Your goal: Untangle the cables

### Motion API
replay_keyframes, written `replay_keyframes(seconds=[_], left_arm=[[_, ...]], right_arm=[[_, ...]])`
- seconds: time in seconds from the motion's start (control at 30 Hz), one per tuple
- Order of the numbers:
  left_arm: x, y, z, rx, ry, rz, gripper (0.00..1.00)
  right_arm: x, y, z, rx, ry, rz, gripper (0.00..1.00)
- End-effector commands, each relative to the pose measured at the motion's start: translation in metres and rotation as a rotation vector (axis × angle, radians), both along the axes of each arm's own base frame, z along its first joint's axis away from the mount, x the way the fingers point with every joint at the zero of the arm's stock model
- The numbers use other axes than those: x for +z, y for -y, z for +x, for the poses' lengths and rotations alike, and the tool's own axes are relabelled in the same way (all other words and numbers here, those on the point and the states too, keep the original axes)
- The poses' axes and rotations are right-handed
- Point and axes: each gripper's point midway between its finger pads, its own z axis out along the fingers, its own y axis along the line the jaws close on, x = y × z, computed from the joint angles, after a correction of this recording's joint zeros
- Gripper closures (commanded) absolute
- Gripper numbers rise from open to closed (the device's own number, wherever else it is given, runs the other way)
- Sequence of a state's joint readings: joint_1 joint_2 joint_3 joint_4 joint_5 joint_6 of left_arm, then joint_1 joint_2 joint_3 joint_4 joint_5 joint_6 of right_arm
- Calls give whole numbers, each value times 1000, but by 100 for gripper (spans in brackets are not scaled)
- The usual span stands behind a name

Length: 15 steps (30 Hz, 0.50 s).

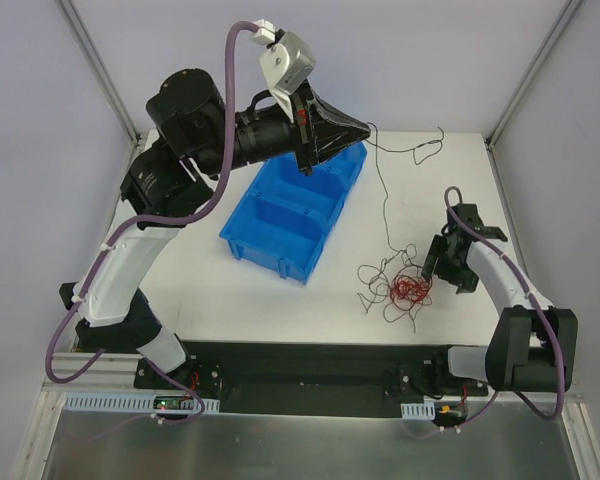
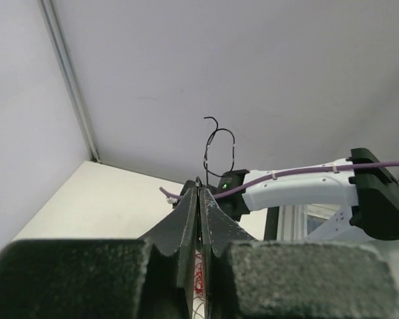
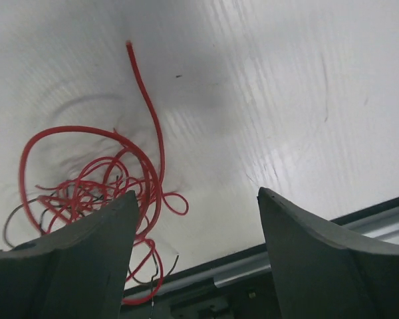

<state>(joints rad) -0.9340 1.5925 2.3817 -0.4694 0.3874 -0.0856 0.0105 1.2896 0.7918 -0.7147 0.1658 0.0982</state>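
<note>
Red and black cables [image 1: 400, 288] lie knotted on the white table [image 1: 280, 300], just beside my right gripper [image 1: 432, 272], whose jaws stand wide and hold nothing. My left gripper [image 1: 365, 130] is clenched on one black strand [image 1: 385, 195], raised high over the blue bin [image 1: 280, 255]. I judge I'm drawing that strand free. Next, the right should pin the knot. Only the overhead view shows the strand's whole run; the right wrist view shows the red loops [image 3: 93, 179] close up.
</note>
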Motion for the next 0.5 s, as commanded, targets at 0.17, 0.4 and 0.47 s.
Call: replay_keyframes(seconds=[0.17,0.4,0.47], left_arm=[[-2,3,22,80,3,0,100],[-11,13,31,84,-25,13,100],[-13,16,31,76,-30,15,100]], right_arm=[[152,-35,18,212,332,144,21],[236,-120,2,616,737,462,18],[235,-141,-4,710,830,513,16]])
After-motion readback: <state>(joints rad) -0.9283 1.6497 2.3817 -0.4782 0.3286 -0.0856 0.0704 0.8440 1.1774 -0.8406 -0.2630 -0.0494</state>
